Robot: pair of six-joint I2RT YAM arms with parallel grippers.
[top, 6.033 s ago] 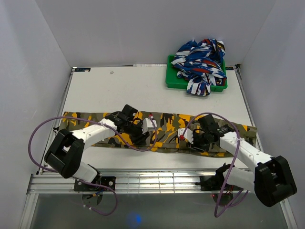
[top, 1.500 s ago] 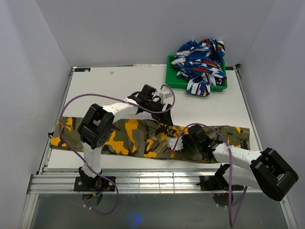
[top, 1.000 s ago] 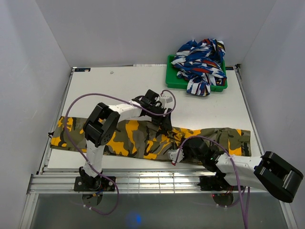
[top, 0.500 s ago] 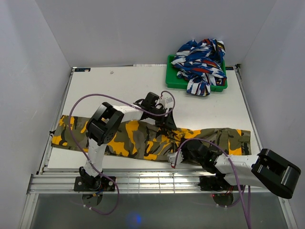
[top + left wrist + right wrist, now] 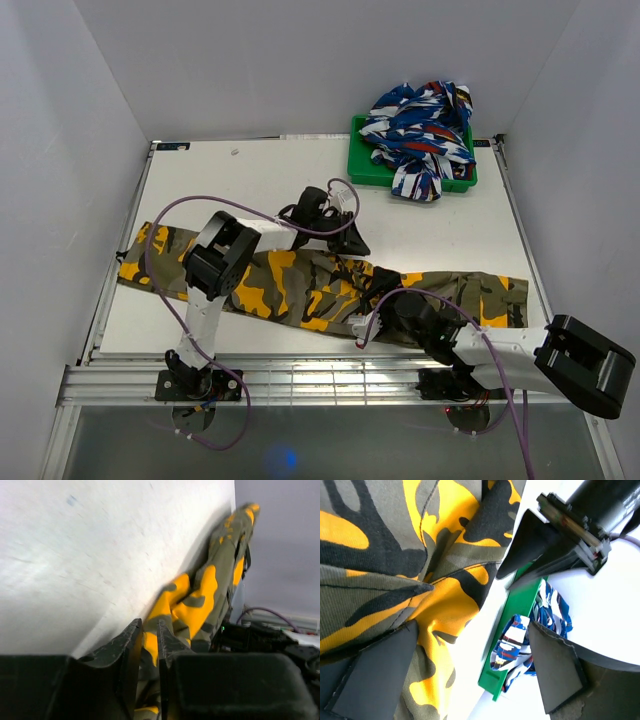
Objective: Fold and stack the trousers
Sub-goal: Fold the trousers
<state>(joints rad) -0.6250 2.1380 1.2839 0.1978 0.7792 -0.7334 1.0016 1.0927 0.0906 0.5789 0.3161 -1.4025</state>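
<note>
**A:** How far along are you with the trousers [image 5: 280, 280]?

**B:** Early, by my reading. They lie stretched out on the desk [image 5: 250, 180] in one long narrow band. It runs from the left edge towards the right edge, near the front. The band is slightly rumpled in the middle, where your two arms meet. It looks as if the legs lie one on the other, but I can't confirm that. You have no crosswise fold yet, and nothing is stacked.

**A:** And your grippers?

**B:** Your right gripper [image 5: 472, 625] stands wide open over the cloth near the band's far edge, holding nothing. Your left gripper [image 5: 149, 625] sits at the far edge of the band, around the middle. Its jaws are close together, with orange and olive cloth showing in the narrow gap. I can't tell whether they pinch that cloth or only hover over it.

**A:** What's left for you?

**B:** Most of the task, I'd say. You need to bring one end over the other, probably more than once, then flatten the bundle and set it on its stack. The green tray [image 5: 365, 170] at the far right holds blue, white and red cloth [image 5: 420, 120], well apart from the trousers. Whether the stack goes there, I can't say.
</note>
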